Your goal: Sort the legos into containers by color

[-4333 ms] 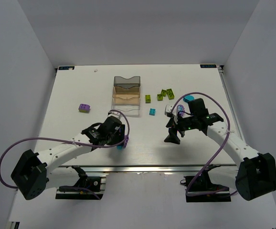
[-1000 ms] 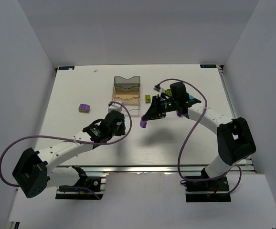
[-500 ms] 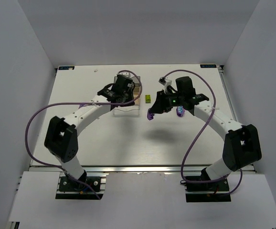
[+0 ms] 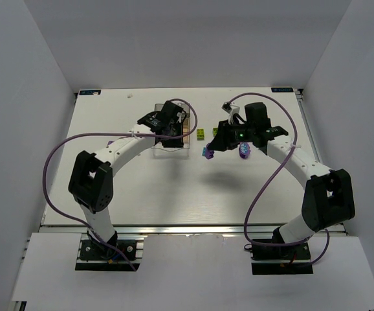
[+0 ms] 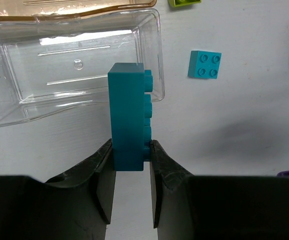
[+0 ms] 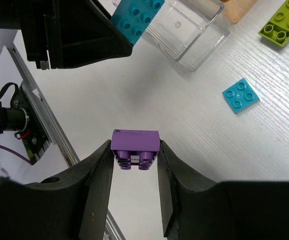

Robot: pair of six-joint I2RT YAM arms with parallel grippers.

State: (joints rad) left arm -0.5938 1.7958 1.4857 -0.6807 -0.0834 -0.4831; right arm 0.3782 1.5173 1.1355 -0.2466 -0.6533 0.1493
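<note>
My left gripper is shut on a long teal lego, held on end above the near right corner of the clear container. In the top view the left gripper hangs over the row of containers and hides most of them. My right gripper is shut on a purple lego, studs toward the camera, in the air right of the clear container. From above, the purple lego shows at the right gripper's tip.
A flat cyan square lego lies on the table right of the clear container. A lime lego lies farther back, beside the amber container. A purple rounded lego sits under the right arm.
The left arm has swung from the table's front to above the containers, carrying the teal lego. The right gripper has drifted slightly right with the purple lego.
</note>
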